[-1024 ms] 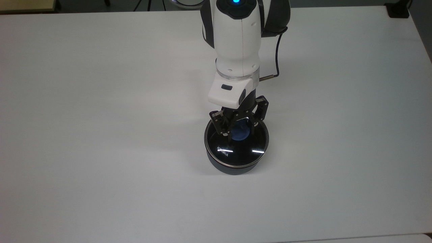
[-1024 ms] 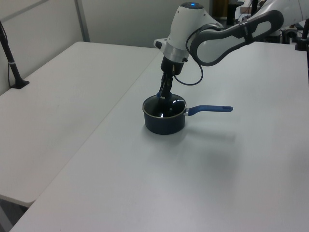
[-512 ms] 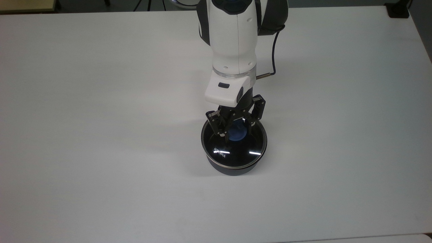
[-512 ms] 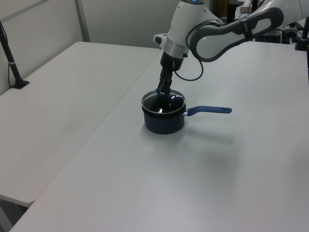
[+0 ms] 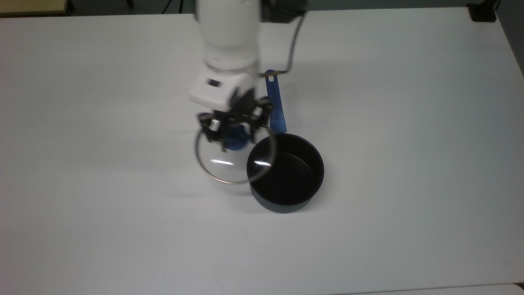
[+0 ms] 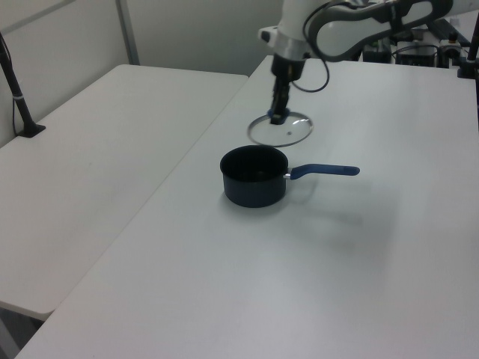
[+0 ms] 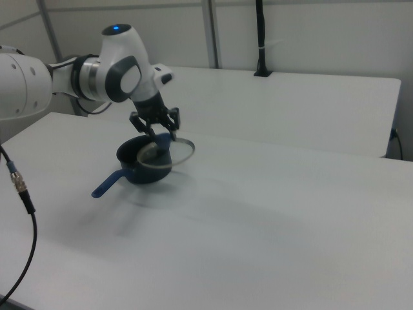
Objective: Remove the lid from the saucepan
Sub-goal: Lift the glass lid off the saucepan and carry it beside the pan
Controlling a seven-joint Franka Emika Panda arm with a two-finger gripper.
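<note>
while the lid [image 5: 234, 157] hangs in the air off the pot, item by item, top view: gripper [image 5: 233, 137] clenched on the blue knob [image 5: 236, 142], glass disc held level, most of it over bare table [image 5: 102, 205] to the top view's left of the saucepan [image 5: 285, 172], one edge overlapping the pot's rim; saucepan open, black inside showing, blue handle [image 5: 274, 102] pointing up the top view toward the arm's base. left view: lid [image 6: 280, 129] carried above and beyond the saucepan [image 6: 254, 176], fingers closed on the knob; pot standing on the table with its handle [image 6: 325, 170] out to the left view's right. right view: gripper [image 7: 157, 132] holding the lid [image 7: 164, 154] tilted slightly (rim lower on the far side, as far as can be judged), the disc partly in front of the saucepan [image 7: 143, 166], handle [image 7: 108, 185] toward the right view's lower left. step in hand, by judgement: lift done, carry-away under way. next move calls for a clear spot on the table well apart from the pot, a gentle lowering, then release of the knob; glass could knock the rim if lowered too near. change from a second ago: lid then sat seated on the pot with the gripper down on the knob, half a second ago just rising; now it is off and shifted to the top view's left, with the handle uncovered.
</note>
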